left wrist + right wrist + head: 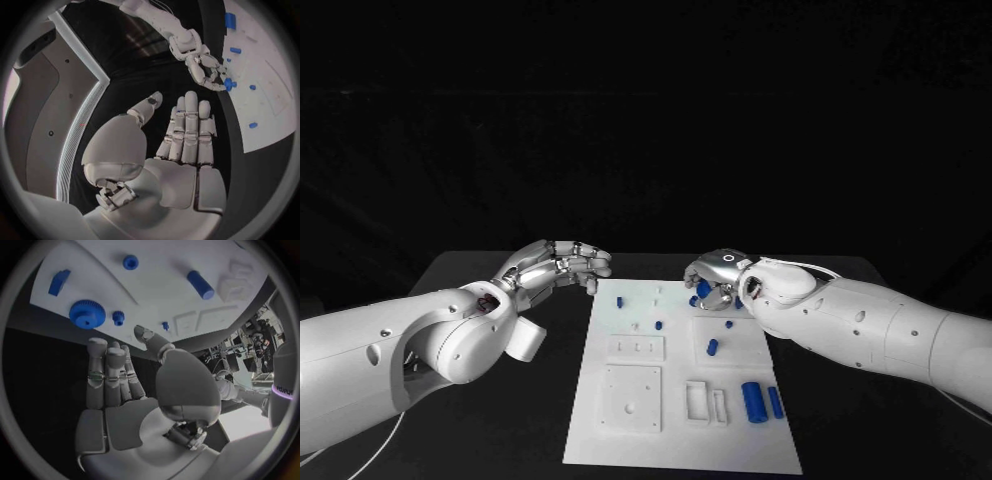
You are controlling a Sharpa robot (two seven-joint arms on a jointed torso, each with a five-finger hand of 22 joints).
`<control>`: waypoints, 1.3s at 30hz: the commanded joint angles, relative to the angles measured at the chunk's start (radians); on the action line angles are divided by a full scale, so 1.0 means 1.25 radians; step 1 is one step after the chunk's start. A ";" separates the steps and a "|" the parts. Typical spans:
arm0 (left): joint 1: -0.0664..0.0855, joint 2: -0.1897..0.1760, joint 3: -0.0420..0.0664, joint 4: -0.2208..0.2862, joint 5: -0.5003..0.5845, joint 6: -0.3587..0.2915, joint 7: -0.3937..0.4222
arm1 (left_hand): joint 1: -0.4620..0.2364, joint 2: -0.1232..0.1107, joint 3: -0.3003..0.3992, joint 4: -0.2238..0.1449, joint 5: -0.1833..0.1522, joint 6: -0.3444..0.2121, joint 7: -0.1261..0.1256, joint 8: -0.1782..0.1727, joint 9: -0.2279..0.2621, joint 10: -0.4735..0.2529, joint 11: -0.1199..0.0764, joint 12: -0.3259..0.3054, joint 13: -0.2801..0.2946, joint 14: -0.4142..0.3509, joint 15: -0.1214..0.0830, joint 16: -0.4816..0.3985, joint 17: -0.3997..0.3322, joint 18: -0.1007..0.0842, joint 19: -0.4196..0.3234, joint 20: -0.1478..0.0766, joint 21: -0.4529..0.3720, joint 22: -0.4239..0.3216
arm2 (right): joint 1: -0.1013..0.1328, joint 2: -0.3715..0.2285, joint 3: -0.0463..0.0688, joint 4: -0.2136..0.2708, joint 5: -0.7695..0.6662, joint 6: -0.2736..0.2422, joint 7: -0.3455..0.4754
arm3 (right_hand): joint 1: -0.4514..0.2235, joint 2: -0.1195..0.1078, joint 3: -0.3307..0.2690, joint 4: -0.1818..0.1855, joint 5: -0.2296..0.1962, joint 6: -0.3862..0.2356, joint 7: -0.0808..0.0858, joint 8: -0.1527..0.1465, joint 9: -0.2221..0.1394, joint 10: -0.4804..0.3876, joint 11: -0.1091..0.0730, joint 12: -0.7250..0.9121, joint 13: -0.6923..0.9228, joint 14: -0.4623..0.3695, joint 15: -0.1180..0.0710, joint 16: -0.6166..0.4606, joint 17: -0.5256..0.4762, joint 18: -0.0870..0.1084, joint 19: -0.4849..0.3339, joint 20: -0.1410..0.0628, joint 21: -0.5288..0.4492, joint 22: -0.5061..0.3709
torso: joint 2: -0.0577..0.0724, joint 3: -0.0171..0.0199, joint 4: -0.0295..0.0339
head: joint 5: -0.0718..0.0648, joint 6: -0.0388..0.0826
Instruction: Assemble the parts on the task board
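The left robot hand (564, 265) is hovering over the black worktop (516, 400) just beside the far left corner of the task board (678, 440), with its white arm reaching in from the near left. In the left wrist view this robot hand (181, 142) is showing straight fingers held side by side and the thumb standing apart, with nothing in its grasp: it is released.

The right robot hand (715, 278) is poised over the far right part of the board, palm turned down and fingers curled downward toward a blue gear (704, 290) lying there. In the right wrist view the fingers (109, 372) are stretching out loosely toward the gear (87, 313), and nothing is sitting between them and the thumb, so this robot hand is released too. From the left wrist view its fingertips are sitting right at the gear (227, 83); whether they are touching it cannot be told.

Two blue cylinders (756, 401) are lying side by side near the board's near right edge, and smaller blue pegs (713, 347) are standing across its middle.
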 commanded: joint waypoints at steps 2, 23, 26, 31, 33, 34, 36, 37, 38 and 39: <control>0.002 0.001 0.001 0.001 -0.007 0.008 0.009 | -0.010 0.001 0.003 -0.001 -0.005 -0.006 -0.001 -0.004 -0.001 -0.006 0.003 -0.005 -0.002 -0.006 0.000 0.001 -0.001 0.007 -0.002 -0.003 0.002 -0.002 | -0.001 0.004 0.000 -0.005 -0.027 0.007 -0.012 | 0.000 -0.007 0.002 0.002 -0.003 -0.007 0.000 -0.004 -0.001 -0.008 0.000 -0.005 -0.002 -0.002 0.008 0.005 -0.002 0.037 0.011 -0.004 0.003 0.015 | 0.012 0.0001 0.0004 | 0.000 0.001; 0.002 -0.001 0.000 0.001 -0.007 0.011 0.001 | -0.019 0.000 0.006 0.004 -0.009 -0.011 0.001 -0.007 -0.001 -0.009 0.005 -0.009 -0.002 -0.008 0.002 0.001 -0.003 0.002 -0.005 -0.007 0.002 -0.003 | -0.007 0.012 0.000 -0.025 -0.045 0.009 -0.026 | 0.015 0.005 0.048 0.002 -0.053 0.005 -0.001 -0.005 -0.006 0.003 -0.005 -0.007 -0.007 -0.008 0.003 0.024 -0.024 0.037 0.012 -0.002 0.002 0.013 | 0.045 -0.0020 0.0041 | -0.004 0.015; 0.002 -0.001 0.000 0.001 -0.006 0.010 0.000 | -0.021 0.000 0.006 0.005 -0.009 -0.012 0.001 -0.007 0.000 -0.009 0.005 -0.009 -0.002 -0.009 0.002 0.001 -0.003 0.001 -0.005 -0.008 0.002 -0.003 | -0.007 0.008 0.000 -0.026 -0.046 0.007 -0.027 | 0.016 0.008 0.069 0.003 -0.068 0.011 -0.001 -0.004 -0.007 0.012 -0.006 -0.004 -0.007 -0.009 0.003 0.029 -0.030 0.037 0.013 -0.001 0.003 0.013 | 0.048 -0.0015 0.0039 | -0.003 0.015; 0.003 -0.004 0.000 0.001 -0.006 0.011 -0.003 | -0.023 -0.001 0.007 0.007 -0.010 -0.013 0.002 -0.007 0.000 -0.010 0.005 -0.010 -0.002 -0.009 0.002 0.001 -0.003 0.000 -0.006 -0.009 0.002 -0.004 | -0.007 0.004 0.000 -0.024 -0.048 0.006 -0.028 | 0.015 0.013 0.103 0.004 -0.086 0.019 0.001 -0.003 -0.009 0.025 -0.006 -0.002 -0.006 -0.010 0.002 0.035 -0.039 0.037 0.014 -0.001 0.003 0.013 | 0.053 -0.0010 0.0034 | -0.003 0.016; 0.003 -0.004 0.000 0.000 -0.006 0.010 -0.003 | -0.024 -0.001 0.007 0.007 -0.010 -0.013 0.002 -0.007 0.000 -0.011 0.006 -0.011 -0.002 -0.009 0.002 0.001 -0.003 -0.001 -0.006 -0.010 0.002 -0.004 | -0.007 0.004 0.000 -0.022 -0.052 0.005 -0.029 | 0.013 0.017 0.118 0.005 -0.096 0.024 0.002 -0.002 -0.009 0.033 -0.008 0.000 -0.005 -0.011 0.001 0.038 -0.043 0.037 0.015 -0.001 0.004 0.014 | 0.055 -0.0007 0.0035 | -0.003 0.017; 0.003 -0.004 0.000 0.000 -0.006 0.011 -0.003 | -0.024 -0.001 0.007 0.007 -0.010 -0.013 0.002 -0.007 0.000 -0.011 0.006 -0.011 -0.002 -0.009 0.002 0.001 -0.003 -0.001 -0.006 -0.010 0.002 -0.004 | -0.007 0.004 0.000 -0.022 -0.052 0.005 -0.029 | 0.012 0.017 0.125 0.005 -0.099 0.025 0.002 -0.002 -0.009 0.035 -0.008 0.000 -0.005 -0.011 0.000 0.040 -0.045 0.037 0.015 -0.001 0.004 0.014 | 0.055 -0.0007 0.0035 | -0.003 0.017; 0.003 -0.004 0.000 -0.001 -0.006 0.011 -0.004 | -0.024 -0.001 0.007 0.007 -0.010 -0.014 0.002 -0.008 0.000 -0.011 0.006 -0.011 -0.002 -0.009 0.002 0.001 -0.003 -0.001 -0.006 -0.010 0.002 -0.004 | -0.007 0.002 0.000 -0.018 -0.054 0.005 -0.031 | 0.010 0.017 0.136 0.005 -0.106 0.028 0.002 -0.002 -0.009 0.039 -0.009 -0.001 -0.004 -0.012 -0.001 0.042 -0.049 0.037 0.016 -0.001 0.005 0.014 | 0.057 -0.0002 0.0043 | -0.003 0.019; 0.003 -0.004 0.000 -0.001 -0.006 0.012 -0.005 | -0.024 -0.001 0.007 0.008 -0.010 -0.014 0.002 -0.008 0.000 -0.011 0.006 -0.011 -0.002 -0.009 0.002 0.001 -0.003 -0.001 -0.006 -0.010 0.002 -0.004 | -0.007 0.001 0.000 -0.017 -0.054 0.006 -0.031 | 0.010 0.018 0.140 0.005 -0.108 0.029 0.002 -0.001 -0.009 0.041 -0.010 0.000 -0.004 -0.012 -0.002 0.043 -0.050 0.037 0.016 -0.001 0.006 0.014 | 0.057 -0.0003 0.0047 | -0.003 0.019; 0.003 -0.004 0.000 -0.001 -0.006 0.012 -0.006 | -0.024 -0.001 0.007 0.008 -0.010 -0.014 0.002 -0.008 0.000 -0.011 0.006 -0.011 -0.002 -0.009 0.002 0.001 -0.004 -0.001 -0.006 -0.010 0.002 -0.004 | -0.007 0.001 0.000 -0.016 -0.055 0.007 -0.032 | 0.010 0.017 0.144 0.005 -0.110 0.030 0.002 -0.001 -0.009 0.044 -0.011 0.000 -0.004 -0.012 -0.002 0.045 -0.051 0.037 0.017 -0.001 0.006 0.014 | 0.057 -0.0002 0.0049 | -0.003 0.019; 0.003 -0.004 0.000 -0.001 -0.006 0.012 -0.007 | -0.024 -0.001 0.007 0.008 -0.010 -0.014 0.002 -0.008 0.000 -0.012 0.006 -0.012 -0.002 -0.009 0.002 0.001 -0.004 -0.001 -0.006 -0.011 0.002 -0.004 | -0.007 -0.001 0.000 -0.015 -0.055 0.007 -0.031 | 0.010 0.017 0.146 0.005 -0.111 0.031 0.002 -0.001 -0.009 0.044 -0.011 0.000 -0.004 -0.012 -0.002 0.045 -0.052 0.037 0.017 -0.001 0.006 0.014 | 0.059 0.0002 0.0050 | -0.003 0.020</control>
